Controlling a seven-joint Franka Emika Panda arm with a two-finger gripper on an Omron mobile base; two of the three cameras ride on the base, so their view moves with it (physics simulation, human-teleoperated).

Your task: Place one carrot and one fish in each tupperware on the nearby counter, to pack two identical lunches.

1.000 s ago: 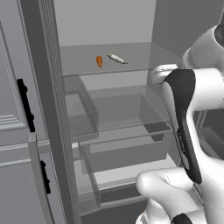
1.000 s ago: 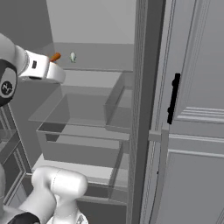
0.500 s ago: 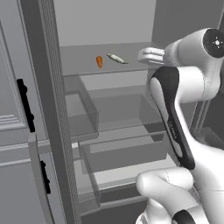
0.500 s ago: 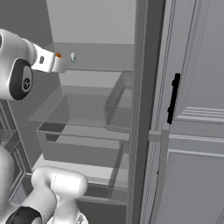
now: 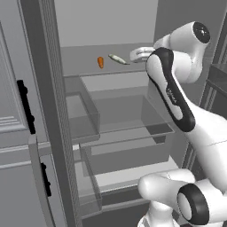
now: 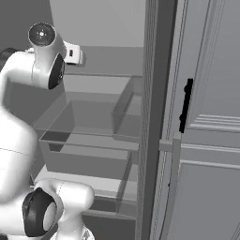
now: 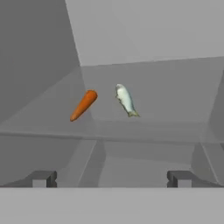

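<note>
An orange carrot (image 5: 101,62) (image 7: 83,105) and a silvery fish (image 5: 117,59) (image 7: 126,100) lie side by side on the upper shelf of an open fridge, the carrot to the left. My gripper (image 5: 134,55) (image 7: 111,178) hovers at shelf height just right of the fish in the left base view. It points toward both, short of them, open with nothing between its fingers. In the right base view the hand (image 6: 72,54) sits behind the arm's upper joint. The tupperware and the counter are out of view.
Below the shelf sit clear drawers (image 5: 119,119) and a lower glass shelf (image 5: 128,175). A grey panelled door (image 5: 26,133) with its black handle stands at the left. A grey panelled door (image 6: 201,140) stands at the right.
The arm has swung up and the hand has moved left along the upper shelf, closer to the fish. The jaws stayed open. Carrot and fish have not moved.
</note>
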